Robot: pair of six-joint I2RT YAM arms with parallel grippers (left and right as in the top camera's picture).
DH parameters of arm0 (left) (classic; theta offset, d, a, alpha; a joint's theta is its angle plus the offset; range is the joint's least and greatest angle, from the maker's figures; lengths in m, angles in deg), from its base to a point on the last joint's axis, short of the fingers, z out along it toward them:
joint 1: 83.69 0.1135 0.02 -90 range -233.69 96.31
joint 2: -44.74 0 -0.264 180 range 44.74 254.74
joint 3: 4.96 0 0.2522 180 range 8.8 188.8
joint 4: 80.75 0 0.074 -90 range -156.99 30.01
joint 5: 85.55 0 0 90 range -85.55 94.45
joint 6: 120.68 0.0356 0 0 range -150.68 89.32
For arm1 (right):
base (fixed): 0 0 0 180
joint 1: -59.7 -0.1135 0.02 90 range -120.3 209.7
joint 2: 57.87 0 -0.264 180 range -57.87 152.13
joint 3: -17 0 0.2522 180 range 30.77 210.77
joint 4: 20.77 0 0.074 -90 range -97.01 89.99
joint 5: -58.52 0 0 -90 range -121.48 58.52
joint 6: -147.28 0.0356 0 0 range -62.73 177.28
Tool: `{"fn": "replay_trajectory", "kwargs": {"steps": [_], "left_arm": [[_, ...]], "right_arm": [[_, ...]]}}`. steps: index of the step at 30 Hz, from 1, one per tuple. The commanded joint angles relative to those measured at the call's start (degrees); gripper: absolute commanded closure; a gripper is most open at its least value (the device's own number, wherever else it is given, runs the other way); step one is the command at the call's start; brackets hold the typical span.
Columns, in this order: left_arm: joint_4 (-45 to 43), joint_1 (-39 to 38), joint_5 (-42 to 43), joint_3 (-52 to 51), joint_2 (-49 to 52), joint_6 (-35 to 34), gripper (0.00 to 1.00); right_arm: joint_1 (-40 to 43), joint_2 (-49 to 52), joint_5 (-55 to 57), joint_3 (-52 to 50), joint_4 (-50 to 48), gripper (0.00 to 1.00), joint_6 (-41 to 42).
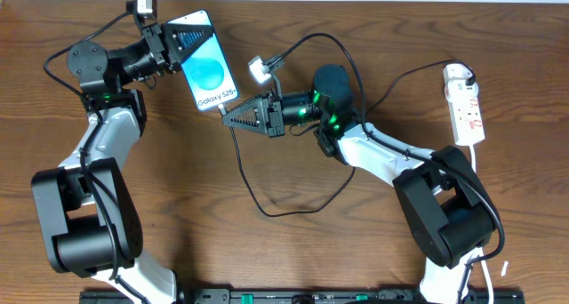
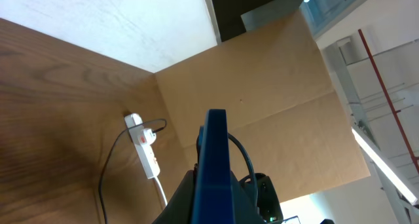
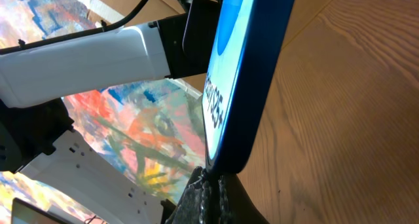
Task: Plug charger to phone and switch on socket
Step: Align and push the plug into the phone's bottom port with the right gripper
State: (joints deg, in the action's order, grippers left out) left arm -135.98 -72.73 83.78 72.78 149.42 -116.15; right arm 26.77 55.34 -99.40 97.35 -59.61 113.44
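Seen from above my table, the left arm and right arm match: white shells on the long links, bulky black joint housings, thin black cables trailing alongside. Green lights glow at the joints. Each wrist wears a small pale camera and black, ribbed, triangular fingers.

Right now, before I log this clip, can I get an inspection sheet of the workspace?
Surface: wooden table.
Job's things: phone gripped, screen lit; power strip lying beyond the right arm, switch unreadable.
Clutter: nothing seen.
Hands: left hand shut on phone; right hand shut on charger plug end at phone's lower edge, seating unclear.
Cables: charger loops across table to power strip; white cord leaves it.
Surroundings: cardboard panel beyond table.
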Motion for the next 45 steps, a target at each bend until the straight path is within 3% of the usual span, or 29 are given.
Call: {"fn": "replay_trajectory", "kwargs": {"steps": [1, 45], "left_arm": [[-0.5, -0.1, 1.2, 0.6, -1.0, 0.3, 0.92], [-0.5, -0.1, 3.7, 0.6, -1.0, 4.0, 0.93]], "right_arm": [[0.0, 0.0, 0.8, 0.6, -0.3, 0.99, -0.9], [-0.1, 0.0, 8.9, 0.6, -3.4, 0.99, 8.8]]}}
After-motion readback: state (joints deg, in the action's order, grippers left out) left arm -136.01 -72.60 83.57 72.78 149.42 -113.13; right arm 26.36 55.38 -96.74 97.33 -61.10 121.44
